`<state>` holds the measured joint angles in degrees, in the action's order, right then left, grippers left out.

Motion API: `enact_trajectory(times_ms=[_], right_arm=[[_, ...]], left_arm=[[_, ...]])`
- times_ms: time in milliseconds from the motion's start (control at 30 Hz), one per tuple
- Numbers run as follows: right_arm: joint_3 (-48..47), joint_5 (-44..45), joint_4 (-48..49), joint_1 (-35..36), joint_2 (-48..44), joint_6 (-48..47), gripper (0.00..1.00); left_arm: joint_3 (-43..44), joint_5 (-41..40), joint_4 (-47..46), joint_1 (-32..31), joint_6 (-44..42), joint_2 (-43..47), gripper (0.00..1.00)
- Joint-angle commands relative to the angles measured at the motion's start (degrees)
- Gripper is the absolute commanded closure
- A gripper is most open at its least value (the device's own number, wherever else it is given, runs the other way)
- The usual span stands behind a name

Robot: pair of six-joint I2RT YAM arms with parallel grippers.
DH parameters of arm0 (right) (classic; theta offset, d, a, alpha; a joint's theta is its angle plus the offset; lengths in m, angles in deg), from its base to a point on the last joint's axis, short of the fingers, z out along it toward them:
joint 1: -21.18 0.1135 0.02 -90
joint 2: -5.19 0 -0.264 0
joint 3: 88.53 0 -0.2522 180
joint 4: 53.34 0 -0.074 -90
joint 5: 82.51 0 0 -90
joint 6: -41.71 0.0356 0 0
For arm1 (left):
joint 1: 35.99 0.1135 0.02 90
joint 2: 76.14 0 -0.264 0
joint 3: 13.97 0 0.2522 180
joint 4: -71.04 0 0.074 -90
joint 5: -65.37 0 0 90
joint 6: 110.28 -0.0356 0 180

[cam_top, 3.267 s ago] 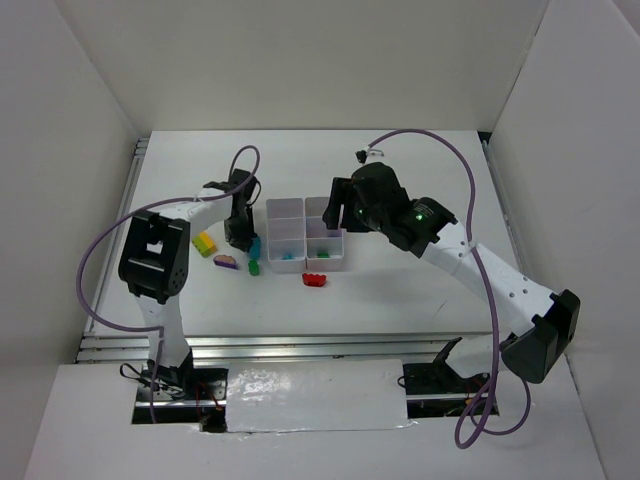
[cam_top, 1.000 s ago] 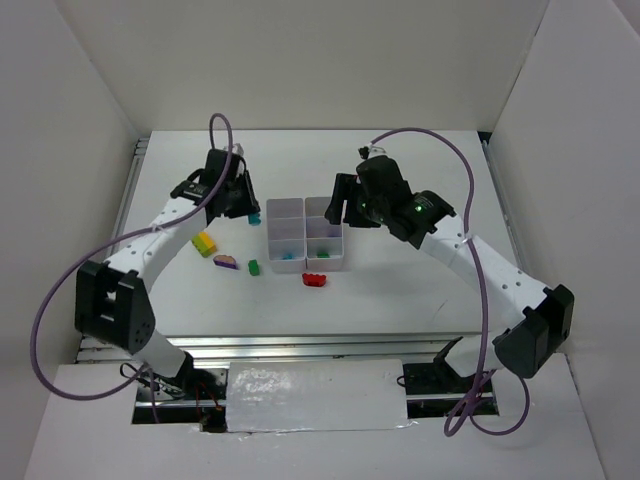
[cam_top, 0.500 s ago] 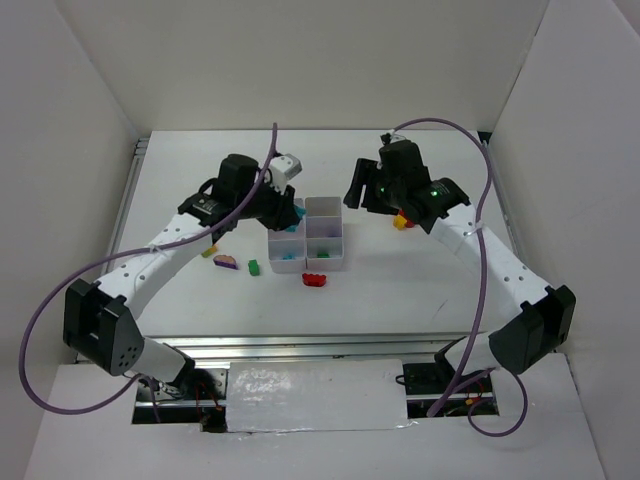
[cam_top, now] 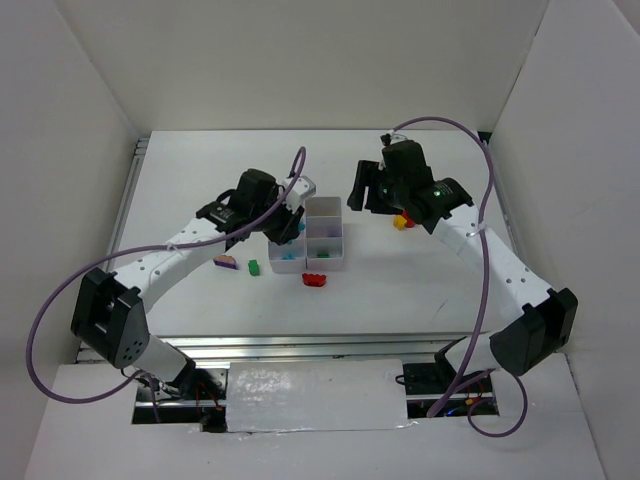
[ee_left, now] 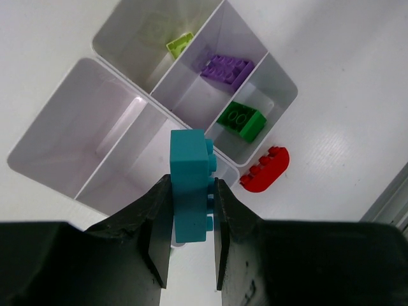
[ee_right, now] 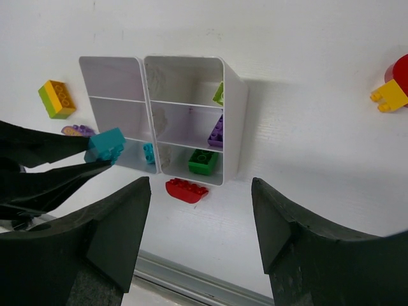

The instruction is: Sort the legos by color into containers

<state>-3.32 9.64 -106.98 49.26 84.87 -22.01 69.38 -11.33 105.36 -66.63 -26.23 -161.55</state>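
The containers [ee_right: 233, 121] sat mid-counter [cam_top: 400, 290]. Their three o'clock column held a lime piece [ee_right: 218, 94], a purple brick [ee_right: 216, 132] and a green brick [ee_right: 203, 161]. A teal brick [ee_right: 149, 153] lay in the seven o'clock compartment. Above, the left jaws pinched a second teal brick [ee_left: 189, 153], while the right jaws hung half-open, holding nothing.

I have the white six-cell containers [ee_left: 95, 137] mid-frame in the left wrist view. In the upper-right column a lime brick [ee_left: 180, 43], a purple brick [ee_left: 226, 67] and a green brick [ee_left: 241, 120] each sit in their own cell. A red rounded brick [ee_left: 264, 169] lies just beside the lower corner. The left gripper [ee_left: 189, 210] pinches a teal brick [ee_left: 189, 153] upright.
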Motion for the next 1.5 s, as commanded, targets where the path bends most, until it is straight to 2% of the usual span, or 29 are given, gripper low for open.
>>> enact_trajectory(times_ms=[0,100,233,467,567,667,700,800,1167,1233,1267,1300,1433,1467], right_arm=[[0.17,-0.48,0.59,-0.56,-2.86,-1.23,0.28],[0.53,-0.4,0.5,-0.57,-3.21,-1.5,0.28],[1.41,-0.57,1.21,-0.74,-3.74,-1.67,0.28],[2.19,-0.57,1.38,-0.83,-4.62,-1.67,0.28],[2.55,-0.66,1.56,-0.83,-4.97,-1.67,0.28],[2.9,-0.48,1.56,-0.83,-5.24,-1.67,0.28],[2.99,-0.57,1.56,-0.74,-5.15,-1.67,0.28],[3.16,-0.75,1.47,-0.92,-5.24,-1.59,0.28],[3.34,-0.84,1.38,-0.92,-5.41,-1.41,0.28],[3.52,-0.66,1.29,-0.92,-5.32,-1.32,0.28],[3.52,-0.57,1.21,-0.92,-5.32,-1.32,0.28],[3.69,-0.74,1.21,-0.92,-5.32,-1.32,0.28],[4.39,-1.45,1.56,-0.92,-5.15,-0.97,0.28],[4.83,-1.71,1.73,-0.83,-5.15,-0.71,0.28]], left_arm=[[-2.42,-3.01,-3.85,-0.65,-0.81,-0.81,1.0],[-2.61,-2.23,-4.03,-0.74,0.33,-0.64,0.99],[-4.97,-2.66,-5.17,-0.74,1.03,-0.11,0.91],[-7.53,-4.95,-7.81,-0.74,2.35,-0.55,0.89],[-7.97,-5.56,-8.34,-0.75,2.88,-0.03,0.86],[-8.15,-5.57,-8.51,-0.83,3.32,0.24,0.71],[-8.58,-5.74,-8.52,-0.75,3.41,0.59,0.59],[-9.37,-6.97,-8.95,-0.83,3.84,1.21,0.46],[-10.26,-9.34,-9.31,-0.83,5.52,4.28,0.41],[-9.47,-10.83,-9.13,-0.92,5.52,5.16,0.41],[-9.12,-12.23,-9.22,-0.83,8.3,6.21,0.42],[-9.11,-15.73,-9.57,-0.83,9.2,7.09,0.41],[-10.34,-24.44,-10.45,-0.83,14.12,11.83,0.31],[-10.43,-26.2,-10.27,-0.75,16.22,13.06,0.2]])
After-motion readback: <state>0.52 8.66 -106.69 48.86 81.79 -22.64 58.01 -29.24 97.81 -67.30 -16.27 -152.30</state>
